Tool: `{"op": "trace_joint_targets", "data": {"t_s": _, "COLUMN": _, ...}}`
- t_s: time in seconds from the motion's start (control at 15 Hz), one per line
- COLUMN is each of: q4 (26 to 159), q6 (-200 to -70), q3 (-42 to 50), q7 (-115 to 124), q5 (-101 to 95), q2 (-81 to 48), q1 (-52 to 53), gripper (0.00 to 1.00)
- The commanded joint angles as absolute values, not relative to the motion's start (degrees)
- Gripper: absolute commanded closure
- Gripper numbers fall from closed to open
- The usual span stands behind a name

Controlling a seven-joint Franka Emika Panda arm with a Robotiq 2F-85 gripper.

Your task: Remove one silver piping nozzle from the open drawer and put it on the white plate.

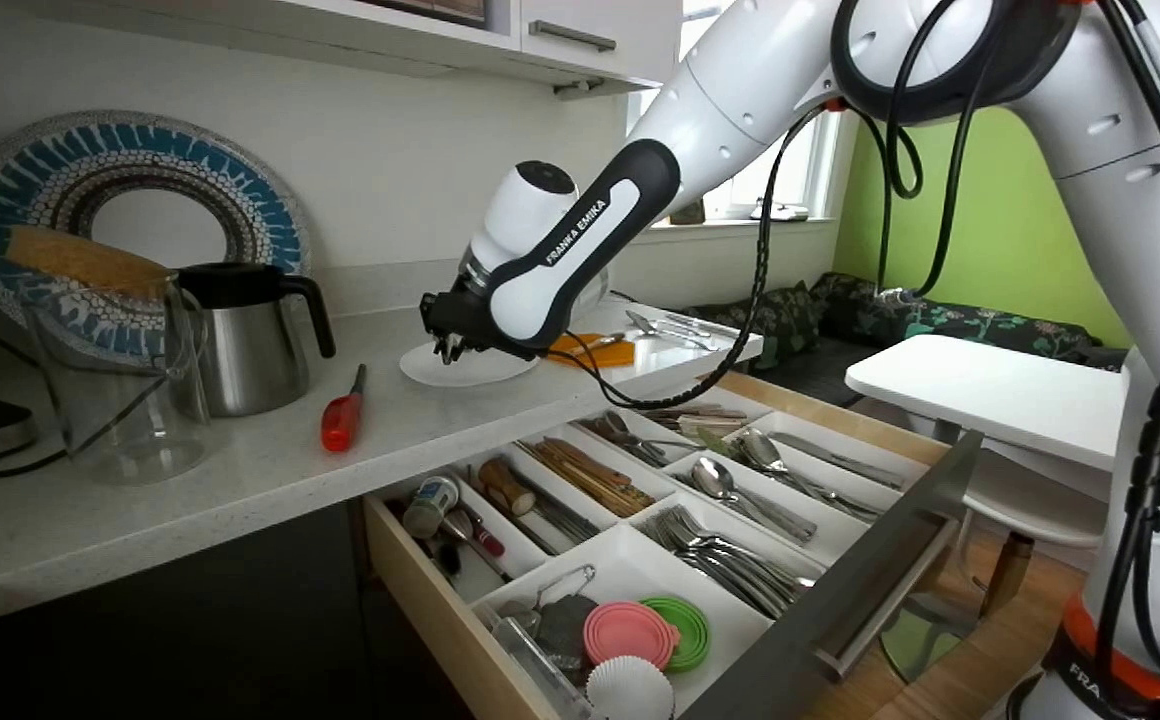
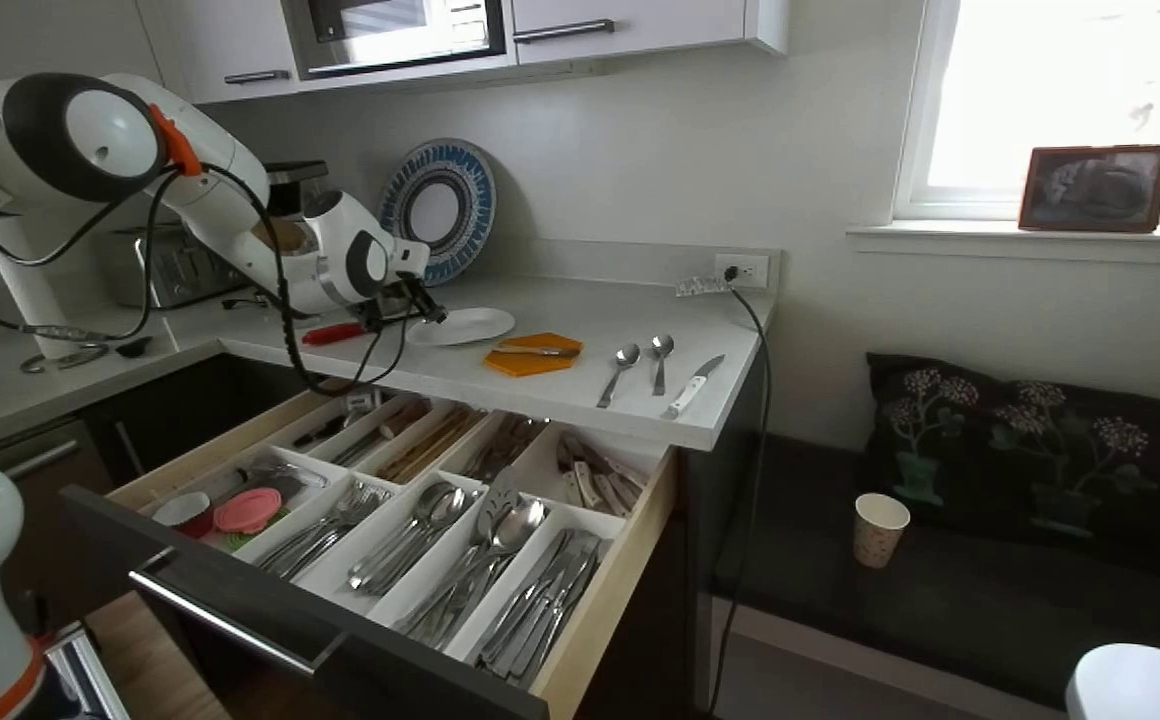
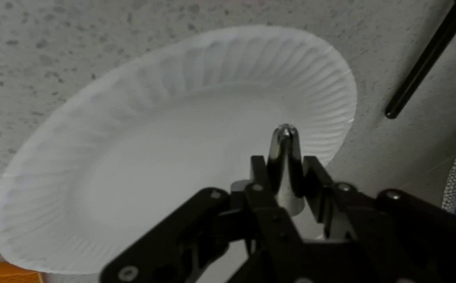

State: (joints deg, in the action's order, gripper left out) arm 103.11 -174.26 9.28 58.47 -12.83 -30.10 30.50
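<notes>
The silver piping nozzle [image 3: 285, 143] is a shiny cone between my gripper's fingers, its narrow fluted tip pointing out past them. My gripper [image 3: 285, 167] is shut on it. The white plate [image 3: 165, 157] has a fluted rim and lies beneath the gripper in the wrist view. In an exterior view my gripper [image 1: 450, 348] is low over the far part of the plate [image 1: 470, 372]. The plate [image 2: 475, 324] shows beside the gripper in an exterior view. I cannot tell whether the nozzle touches the plate. The drawer [image 1: 440, 620] stands open below the counter, full of cutlery.
An orange dish [image 2: 535, 362] with a knife on it lies beside the plate. A red lighter [image 1: 342, 422], a steel kettle [image 1: 252, 365] and a glass jug [image 1: 130, 410] stand on the plate's other side. A patterned plate [image 2: 475, 225] leans on the wall.
</notes>
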Motion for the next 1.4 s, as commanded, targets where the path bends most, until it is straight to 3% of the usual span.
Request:
{"op": "trace_joint_targets", "data": {"t_s": 0.0, "q4": 102.5, "q6": -171.23, "q3": 10.38, "q7": 59.29, "q5": -12.99, "q2": -31.03, "q1": 31.4, "gripper": 0.93}}
{"op": "trace_joint_targets", "data": {"t_s": 0.2, "q4": 102.46, "q6": -170.12, "q3": 10.14, "q7": 59.12, "q5": -12.89, "q2": -31.42, "q1": 31.15, "gripper": 0.93}}
{"op": "trace_joint_targets", "data": {"t_s": 0.27, "q4": 102.46, "q6": -169.79, "q3": 10.45, "q7": 59.25, "q5": -13.08, "q2": -31.47, "q1": 31.35, "gripper": 0.48}}
{"op": "trace_joint_targets", "data": {"t_s": 0.4, "q4": 102.62, "q6": -169.57, "q3": 10.29, "q7": 58.98, "q5": -13.09, "q2": -31.02, "q1": 31.2, "gripper": 0.4}}
{"op": "trace_joint_targets", "data": {"t_s": 0.73, "q4": 105.48, "q6": -168.7, "q3": 9.5, "q7": 55.42, "q5": -14.71, "q2": -25.74, "q1": 30.97, "gripper": 0.02}}
{"op": "trace_joint_targets", "data": {"t_s": 1.0, "q4": 109.73, "q6": -168.18, "q3": 9.49, "q7": 47.86, "q5": -19.8, "q2": -17.92, "q1": 31.71, "gripper": 0.0}}
{"op": "trace_joint_targets", "data": {"t_s": 1.33, "q4": 120.7, "q6": -155.4, "q3": -3.88, "q7": 31.86, "q5": -10.73, "q2": -2.48, "q1": 25.7, "gripper": 0.0}}
